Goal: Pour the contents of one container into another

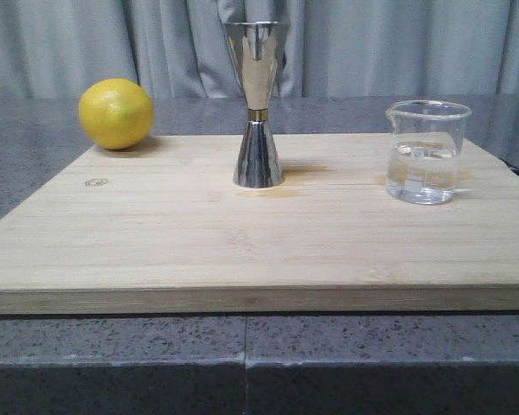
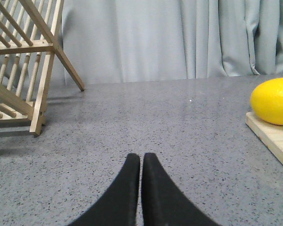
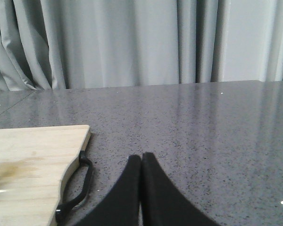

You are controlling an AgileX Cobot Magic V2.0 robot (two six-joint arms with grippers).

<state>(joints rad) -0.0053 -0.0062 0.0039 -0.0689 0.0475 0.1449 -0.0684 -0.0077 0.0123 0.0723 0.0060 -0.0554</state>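
On my feeds both arms sit off the board, the left gripper (image 2: 141,162) and right gripper (image 3: 141,162) each pinched closed on nothing, low over the grey counter (image 3: 203,122). Up front the wooden cutting board (image 1: 156,251) fills the lower frame; right of centre on it stands the glass beaker (image 1: 425,151), upright and partly full of clear liquid. Slightly further back at centre stands the steel jigger (image 1: 257,108), with a lemon (image 1: 115,113) at upper left and grey curtains (image 1: 398,43) behind.
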